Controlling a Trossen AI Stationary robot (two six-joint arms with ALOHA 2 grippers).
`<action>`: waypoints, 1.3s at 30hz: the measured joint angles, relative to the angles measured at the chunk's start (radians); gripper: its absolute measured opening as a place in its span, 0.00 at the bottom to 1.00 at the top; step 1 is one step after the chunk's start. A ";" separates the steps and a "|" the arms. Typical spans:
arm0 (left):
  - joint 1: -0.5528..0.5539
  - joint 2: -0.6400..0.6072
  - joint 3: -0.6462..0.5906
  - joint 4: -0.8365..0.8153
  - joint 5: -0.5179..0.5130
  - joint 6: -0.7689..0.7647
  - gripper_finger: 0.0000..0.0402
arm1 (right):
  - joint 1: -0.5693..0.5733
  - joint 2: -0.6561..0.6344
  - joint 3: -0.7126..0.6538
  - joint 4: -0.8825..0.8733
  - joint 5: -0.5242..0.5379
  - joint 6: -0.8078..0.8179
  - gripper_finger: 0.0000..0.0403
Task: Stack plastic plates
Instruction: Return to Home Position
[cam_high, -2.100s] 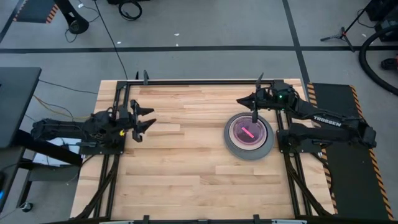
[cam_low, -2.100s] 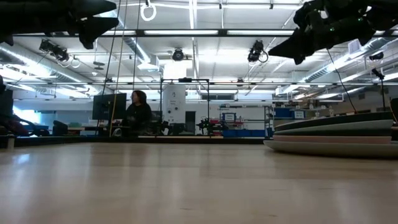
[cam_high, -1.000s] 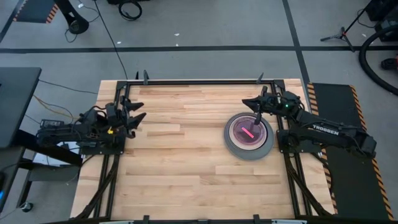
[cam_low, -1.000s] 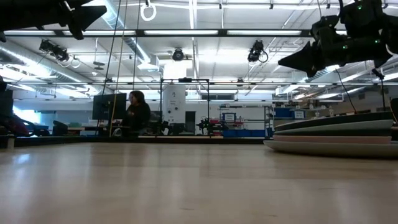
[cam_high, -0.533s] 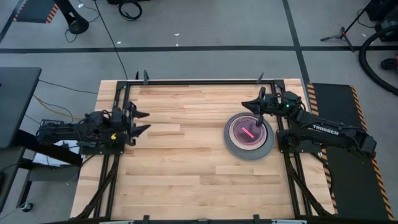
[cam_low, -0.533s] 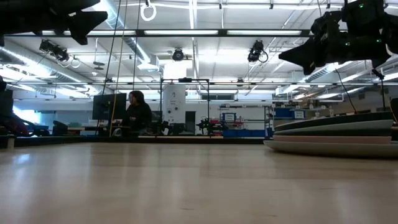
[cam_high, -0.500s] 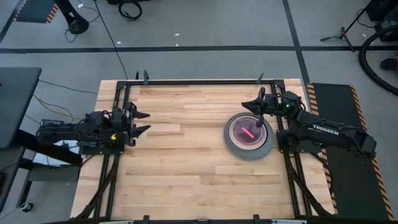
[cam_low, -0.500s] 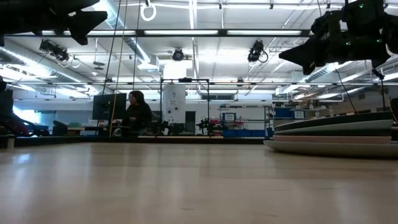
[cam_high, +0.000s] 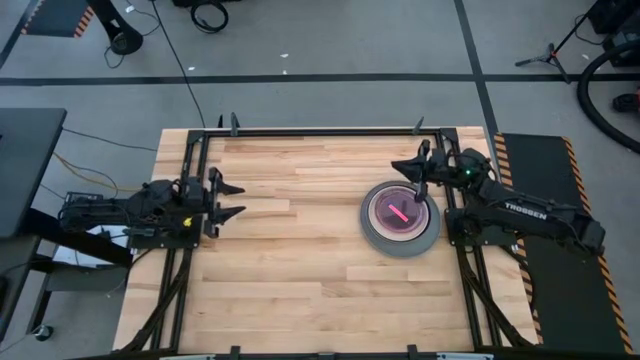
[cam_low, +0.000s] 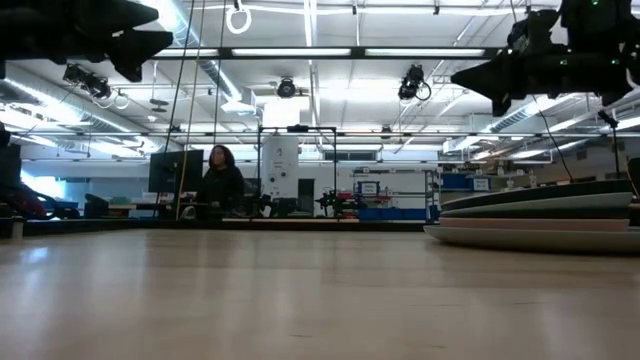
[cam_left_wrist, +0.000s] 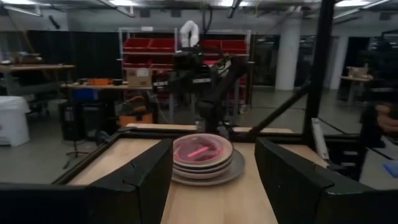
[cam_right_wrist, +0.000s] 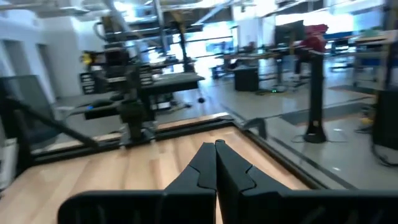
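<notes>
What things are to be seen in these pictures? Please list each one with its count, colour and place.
plate stack: one, pinkish plates with a red-pink streak on top, resting on the grey plate; how many plates it holds cannot be told; right part of the table
grey plate: one, grey, the largest, at the bottom of the stack
table: one, light wood, inside a black frame
person: one, dark clothes, in the room behind the table
left gripper: one, dark, open, over the table's left edge, empty
right gripper: one, dark, shut, empty, raised by the rim of the stack
</notes>
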 joint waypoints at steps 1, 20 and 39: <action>0.000 0.000 0.000 0.002 0.014 0.000 0.58 | 0.009 -0.009 -0.007 -0.001 0.031 0.000 0.00; 0.000 0.000 0.000 0.062 0.094 -0.004 0.58 | 0.295 -0.048 -0.026 -0.005 0.199 -0.061 0.00; 0.000 0.000 0.000 0.100 0.147 0.000 0.58 | 0.654 -0.182 -0.026 -0.173 0.579 -0.037 0.00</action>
